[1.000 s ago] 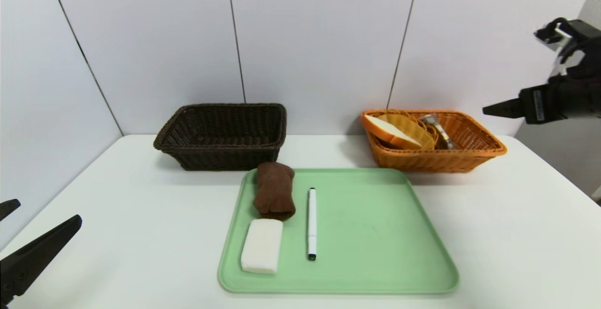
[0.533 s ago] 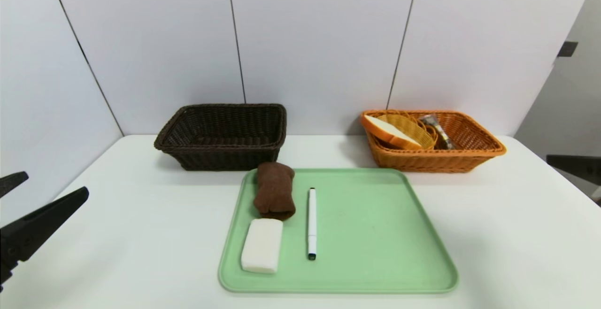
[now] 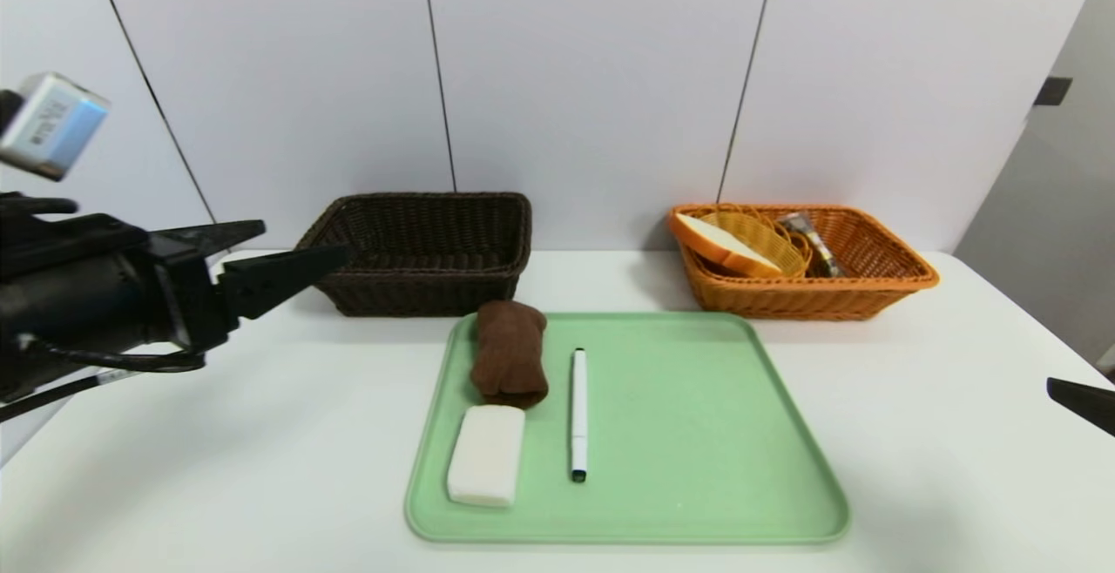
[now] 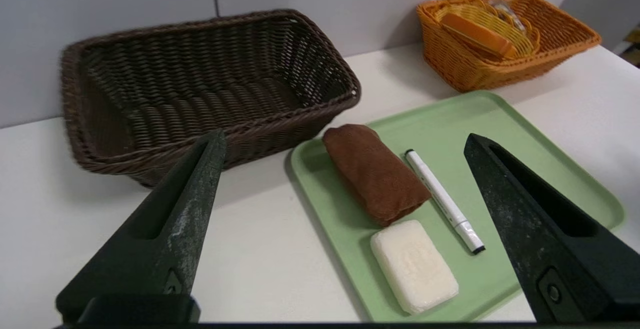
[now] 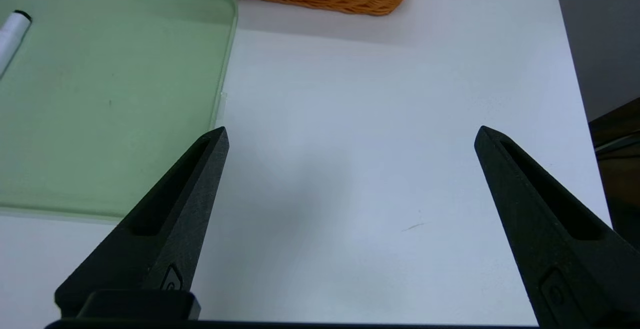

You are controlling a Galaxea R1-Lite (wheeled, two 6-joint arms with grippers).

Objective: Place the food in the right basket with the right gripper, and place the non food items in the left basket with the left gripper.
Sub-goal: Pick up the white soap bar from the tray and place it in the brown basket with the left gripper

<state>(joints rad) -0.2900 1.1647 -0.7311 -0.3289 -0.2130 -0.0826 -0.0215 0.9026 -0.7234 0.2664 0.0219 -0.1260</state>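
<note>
On the white surface (image 3: 261,434) a pale green tray (image 3: 697,434) lies in the middle, and behind it two baskets stand against the wall, well apart. The dark brown basket (image 3: 418,251) on the left holds nothing visible. The orange basket (image 3: 810,290) on the right holds the food: a bread slice (image 3: 721,242) with an orange-brown crust leaning tilted in a small yellow wicker dish (image 3: 766,238), and beside the dish a small dark wrapped snack (image 3: 806,238). The non food items are all on the left part of the tray. The rolled brown cloth (image 3: 509,352) lies at the tray's far left corner, just in front of the dark basket. The white block (image 3: 486,467) lies just nearer than the cloth, its far end at the cloth's near end; whether they touch cannot be told. The white marker pen (image 3: 578,412) lies just beside both, on their right, its dark tip toward the near edge. The left end effector (image 3: 261,255) is raised above the left side of the surface, pointing roughly level toward the dark basket, its fingers spread wide and gripping nothing; its wrist view looks between them at the cloth, block and pen. The right end effector (image 5: 350,134) is raised at the near right edge of the surface, to the right of the tray, fingers likewise spread wide and gripping nothing, over bare surface.
</note>
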